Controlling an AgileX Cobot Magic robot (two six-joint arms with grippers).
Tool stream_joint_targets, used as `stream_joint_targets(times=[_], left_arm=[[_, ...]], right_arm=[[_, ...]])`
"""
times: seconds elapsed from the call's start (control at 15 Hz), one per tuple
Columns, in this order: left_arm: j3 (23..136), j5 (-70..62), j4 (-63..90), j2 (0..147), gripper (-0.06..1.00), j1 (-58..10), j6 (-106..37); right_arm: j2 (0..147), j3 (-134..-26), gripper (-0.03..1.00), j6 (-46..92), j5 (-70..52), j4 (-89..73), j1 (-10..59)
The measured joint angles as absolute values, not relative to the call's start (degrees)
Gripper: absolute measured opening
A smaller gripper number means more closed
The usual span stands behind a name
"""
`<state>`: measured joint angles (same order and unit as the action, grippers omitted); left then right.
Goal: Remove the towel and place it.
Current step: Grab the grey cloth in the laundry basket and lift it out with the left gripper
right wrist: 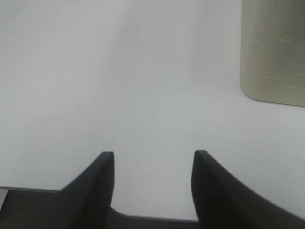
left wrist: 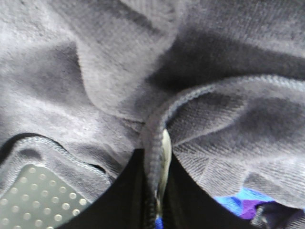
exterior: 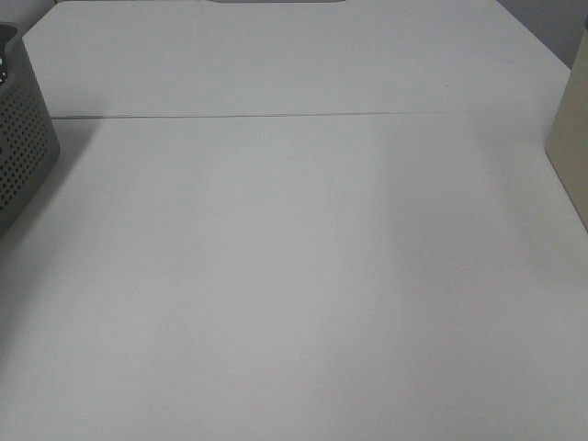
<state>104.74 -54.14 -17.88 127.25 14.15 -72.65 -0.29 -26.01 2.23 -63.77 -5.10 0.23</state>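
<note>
The grey terry towel (left wrist: 200,71) fills the left wrist view in bunched folds. My left gripper (left wrist: 156,191) is shut on a hemmed edge of the towel, which is pinched between the black fingers (left wrist: 128,200). The grey perforated basket (left wrist: 38,200) shows under the cloth and also stands at the left edge of the exterior high view (exterior: 23,138). Neither arm shows in that view. My right gripper (right wrist: 152,167) is open and empty over the white table (right wrist: 119,71), near its edge.
A beige container (right wrist: 274,52) stands on the table ahead of my right gripper; it is at the right edge of the exterior high view (exterior: 571,138). A seam (exterior: 276,116) crosses the white table. Something blue and purple (left wrist: 238,202) shows under the towel.
</note>
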Motion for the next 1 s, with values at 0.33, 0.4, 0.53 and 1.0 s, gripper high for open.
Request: stream_joint_targets(times=[0.33, 0.4, 0.53, 1.0], left_arm=[[105.3, -57.0, -17.8, 125.0, 0.09, 14.2, -72.5], [105.4, -57.3, -17.8, 124.4, 0.09, 14.2, -72.5], [105.4, -57.6, -17.7, 123.5, 0.09, 14.2, -71.8], [105.4, -57.5, -17.8, 118.4, 0.01, 14.2, -59.7]], right_arm=[[-0.3, -26.0, 0.5, 2.2, -63.8, -5.1, 0.2], [-0.3, -26.0, 0.5, 2.2, -63.8, -5.1, 0.2], [-0.3, -26.0, 0.5, 2.2, -63.8, -5.1, 0.2], [-0.3, -26.0, 0.5, 2.2, -63.8, -5.1, 0.2]])
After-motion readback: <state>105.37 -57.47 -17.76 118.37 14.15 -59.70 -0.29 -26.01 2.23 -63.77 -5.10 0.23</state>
